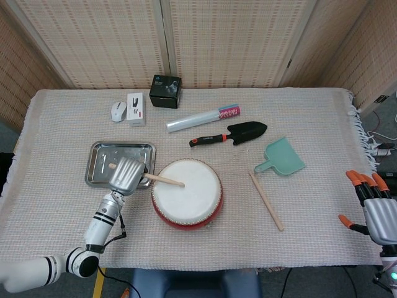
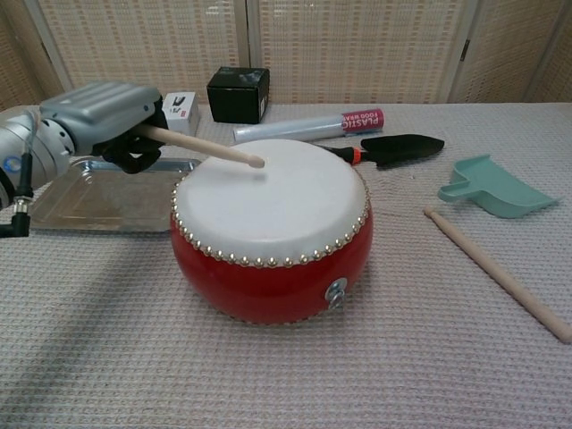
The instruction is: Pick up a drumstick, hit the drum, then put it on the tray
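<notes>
Wooden drumstick [image 2: 201, 147] in left hand [image 2: 100, 116], tip over drum [image 2: 271, 228].

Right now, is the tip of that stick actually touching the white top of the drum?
Cannot tell. In the chest view the drumstick tip hangs near the drum skin, but neither contact nor a gap shows plainly.

The drum [image 2: 271, 234] has a white skin, a glossy red body and a row of silvery studs round its rim. The drumstick [image 2: 201, 147] is pale bare wood, held in the silver-grey left hand [image 2: 100, 117]. The tray [image 1: 99, 162] is shiny steel. The right hand [image 1: 371, 207] is grey with orange fingertips. The tablecloth [image 1: 310, 118] looks beige, perhaps finely woven.
</notes>
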### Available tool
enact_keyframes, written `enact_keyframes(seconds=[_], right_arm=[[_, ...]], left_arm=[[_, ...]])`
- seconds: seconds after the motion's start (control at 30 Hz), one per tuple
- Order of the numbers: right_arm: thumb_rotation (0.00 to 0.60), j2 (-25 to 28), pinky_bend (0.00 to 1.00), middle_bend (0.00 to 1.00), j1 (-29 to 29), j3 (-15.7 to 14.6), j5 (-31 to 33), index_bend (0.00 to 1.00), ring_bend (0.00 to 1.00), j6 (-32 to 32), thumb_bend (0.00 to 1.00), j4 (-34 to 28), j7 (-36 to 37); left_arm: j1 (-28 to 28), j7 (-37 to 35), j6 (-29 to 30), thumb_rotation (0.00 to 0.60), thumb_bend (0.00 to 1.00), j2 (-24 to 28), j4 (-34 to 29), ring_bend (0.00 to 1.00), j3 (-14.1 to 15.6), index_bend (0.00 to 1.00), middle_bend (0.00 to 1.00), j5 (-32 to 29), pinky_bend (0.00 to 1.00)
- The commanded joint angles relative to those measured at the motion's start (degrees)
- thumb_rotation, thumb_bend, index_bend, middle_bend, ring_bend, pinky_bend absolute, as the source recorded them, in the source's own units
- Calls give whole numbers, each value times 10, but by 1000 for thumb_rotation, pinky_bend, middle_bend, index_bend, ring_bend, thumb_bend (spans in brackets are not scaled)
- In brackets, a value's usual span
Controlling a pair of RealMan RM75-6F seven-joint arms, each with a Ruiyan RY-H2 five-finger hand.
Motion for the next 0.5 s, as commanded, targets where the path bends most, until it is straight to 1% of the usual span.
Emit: enact_keyframes(seconds=[0.03,0.13,0.2,0.23,0.37,0.5], right_arm=[[600,0,0,69,-1,0,0,11,0,1,156,0,0],[600,1,0,69,-1,0,-1,11,0,2,156,-2,-1],[600,0,0,69,-1,-1,-2,11,0,2,156,-1,-1],[600,0,0,69,-1,-1,-2,11,0,2,156,-1,-1],[600,2,0,69,-4,-1,-5,11,0,9,156,0,0],[600,5,0,69,-7,0,-4,11,0,15,156,3,4]], left_arm=[[-2,19,-7,600,703,-6,1,1000,5,1000,1000,-22,1000],[17,-61,30,600,703,-1,-33,1000,-29,1000,1000,-15,1000],[25,-104,47,600,701,9,-45,1000,-48,1000,1000,-7,1000],[26,-113,50,600,700,13,-43,1000,-54,1000,1000,-5,1000],[23,-122,37,600,698,31,-16,1000,-65,1000,1000,-17,1000],[15,-126,-8,600,699,38,41,1000,-61,1000,1000,-43,1000]])
